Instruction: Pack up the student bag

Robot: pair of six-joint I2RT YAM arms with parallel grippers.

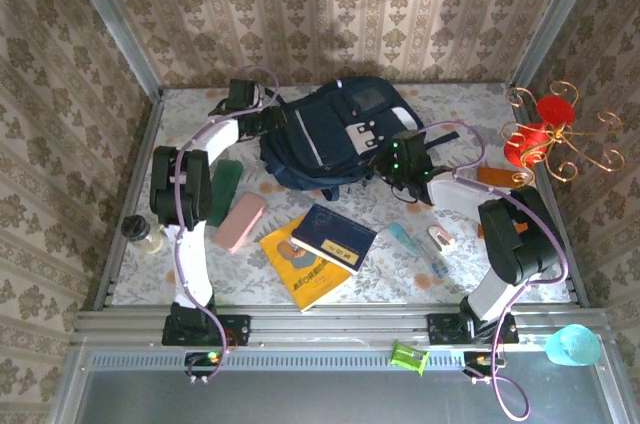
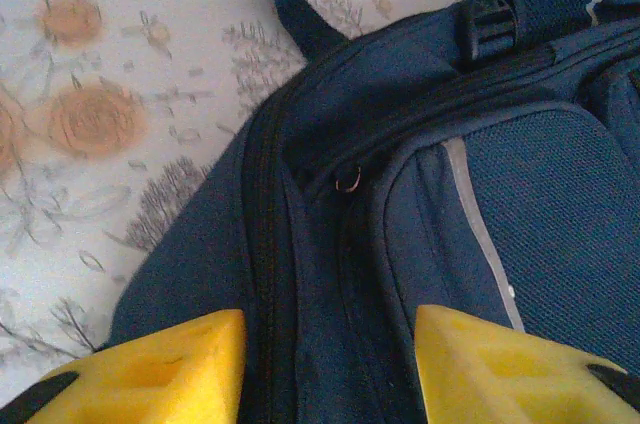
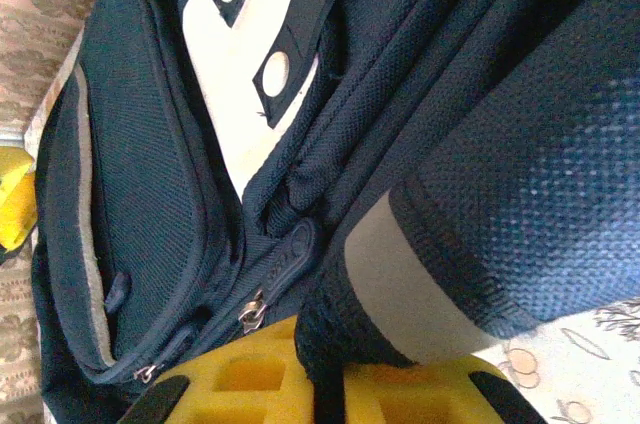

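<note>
1. Student bag [image 1: 330,134]: lies front face up at the middle of the far edge of the table [image 1: 480,109]. It is dark navy weave with mesh panels, grey stripes beside the zips, a white-and-grey patch and a black buckle. Loose straps trail toward the right edge.
2. Handling, my judgement: the cloth is soft and limp, and probably light while unfilled. It should sag and drag on the tablecloth rather than stand. The zips look closed. The best holds are a strap, a seam fold or a zip pull [image 3: 250,314]. 1 claw could anchor the cloth while the other works the zip.
3. Right gripper [image 3: 325,389]: at the bag's right side. The claw is pressed together on a navy mesh strap with a pale grey band, so it is pinching the bag itself.
4. Left gripper [image 2: 325,344]: at the bag's left side, toward the far-left corner. The yellow fingers [image 2: 170,369] are spread on either side of a zip seam, with nothing clamped.
5. Yellow book [image 1: 300,279]: middle of the table toward the near edge, with the navy book [image 1: 335,236] lying partly on it.
6. Pink case [image 1: 240,221] and green case [image 1: 226,184]: side by side near the left edge.
7. Pale blue tube [image 1: 410,241]: right of the books, unpacked.
</note>
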